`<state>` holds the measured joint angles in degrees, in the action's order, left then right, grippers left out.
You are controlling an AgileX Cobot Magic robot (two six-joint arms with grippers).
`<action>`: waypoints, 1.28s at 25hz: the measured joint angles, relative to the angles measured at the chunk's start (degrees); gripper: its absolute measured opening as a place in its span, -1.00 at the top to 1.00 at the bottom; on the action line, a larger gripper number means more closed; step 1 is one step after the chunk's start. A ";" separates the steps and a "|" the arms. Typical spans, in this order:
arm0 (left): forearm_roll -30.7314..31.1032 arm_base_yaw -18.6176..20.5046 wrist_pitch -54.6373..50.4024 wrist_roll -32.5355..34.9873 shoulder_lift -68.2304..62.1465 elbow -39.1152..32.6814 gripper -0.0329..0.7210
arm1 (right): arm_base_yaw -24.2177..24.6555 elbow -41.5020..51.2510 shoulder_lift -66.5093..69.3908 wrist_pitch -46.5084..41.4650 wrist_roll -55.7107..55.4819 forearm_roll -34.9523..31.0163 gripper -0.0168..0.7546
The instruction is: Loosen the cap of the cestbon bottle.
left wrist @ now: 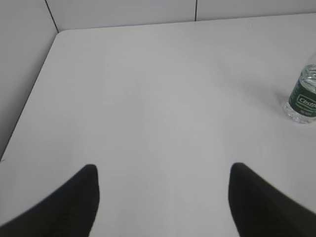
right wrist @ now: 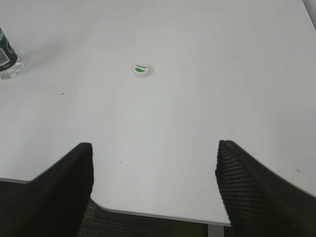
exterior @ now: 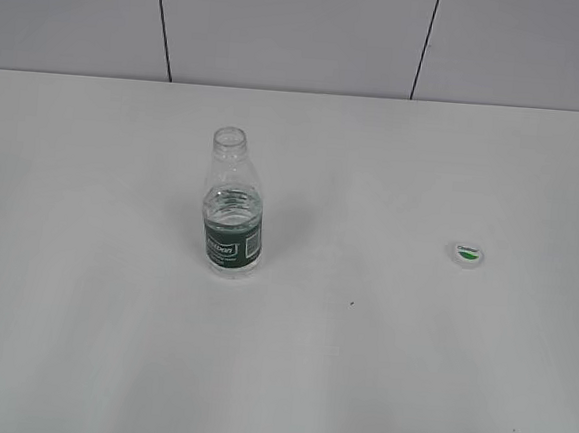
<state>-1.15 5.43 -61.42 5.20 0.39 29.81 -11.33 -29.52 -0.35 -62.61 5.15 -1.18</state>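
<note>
The cestbon bottle (exterior: pixel 234 207) stands upright near the middle of the white table (exterior: pixel 81 311) with its neck open and no cap on it. It also shows at the right edge of the left wrist view (left wrist: pixel 302 101) and at the left edge of the right wrist view (right wrist: pixel 7 59). The cap (exterior: pixel 468 255) lies flat on the table far to the bottle's right, green patch up; it shows in the right wrist view (right wrist: pixel 141 69). My left gripper (left wrist: pixel 163 170) is open and empty, well left of the bottle. My right gripper (right wrist: pixel 154 150) is open and empty over the table's front edge, short of the cap. Neither gripper shows in the exterior view.
A grey panelled wall (exterior: pixel 304 32) runs along the table's far edge. The table's left edge and back corner show in the left wrist view (left wrist: pixel 49 54). The front edge with dark floor below shows in the right wrist view (right wrist: pixel 148 217).
</note>
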 joint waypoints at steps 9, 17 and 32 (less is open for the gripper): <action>0.00 -0.28 0.00 0.00 0.00 0.00 -0.40 | 0.31 0.00 0.00 0.06 0.00 0.00 -0.57; -0.06 -0.28 0.00 0.00 0.00 0.00 -0.40 | 6.27 0.00 0.00 0.06 0.00 0.05 -0.57; -0.06 -0.28 0.00 0.00 0.00 0.00 -0.37 | 7.52 0.00 0.00 0.06 0.00 0.05 -0.57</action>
<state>-1.21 5.14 -61.42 5.20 0.39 29.81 -3.81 -29.52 -0.35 -62.55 5.15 -1.13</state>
